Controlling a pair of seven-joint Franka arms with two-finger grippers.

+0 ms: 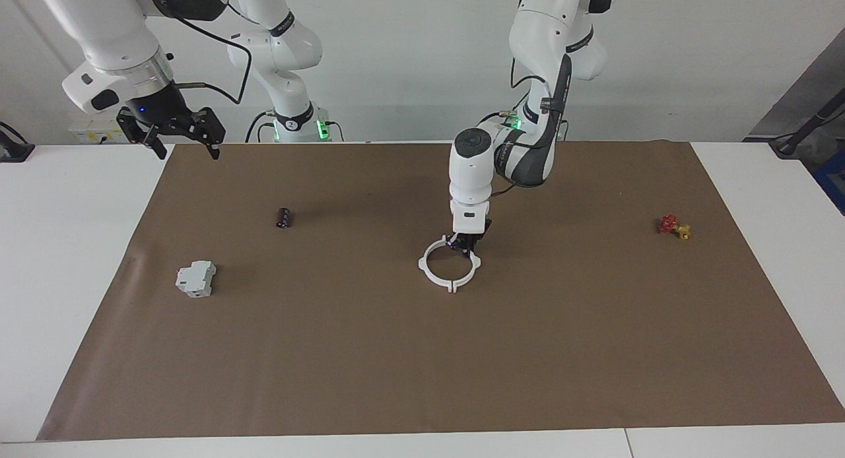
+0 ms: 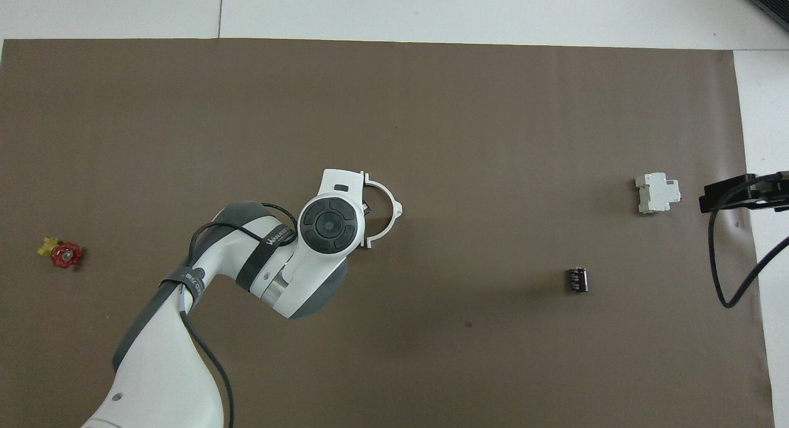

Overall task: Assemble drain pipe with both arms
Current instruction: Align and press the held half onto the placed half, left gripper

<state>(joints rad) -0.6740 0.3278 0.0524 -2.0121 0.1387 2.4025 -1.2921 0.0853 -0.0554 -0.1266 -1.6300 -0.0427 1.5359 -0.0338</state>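
White plastic drain pipe point(image 1: 449, 265) flat on brown paper mat point(image 1: 422, 352), mid-table, both half-rings already meeting as one closed ring with four nubs. Left gripper point(image 1: 464, 244) down at ring's rim, on arc nearest robots; fingers look pinched on rim, clamped on drain pipe, though wrist hides contact from overhead. Right gripper point(image 1: 173, 129) raised over mat's corner at right arm's end, fingers spread apart, holding nothing; waiting. Well away from left gripper toward right arm's end: small dark cylinder point(image 1: 283, 217) and grey-white boxy block point(image 1: 196, 278). Well away toward left arm's end: red-and-yellow valve point(image 1: 674, 226).

Step judged: late, seating or checking joint of joined halves. Next move likely calls for: confirm tabs flush at both seams, then ease fingers off straight up without dragging ring. Risk: sideways pull reopening seam.
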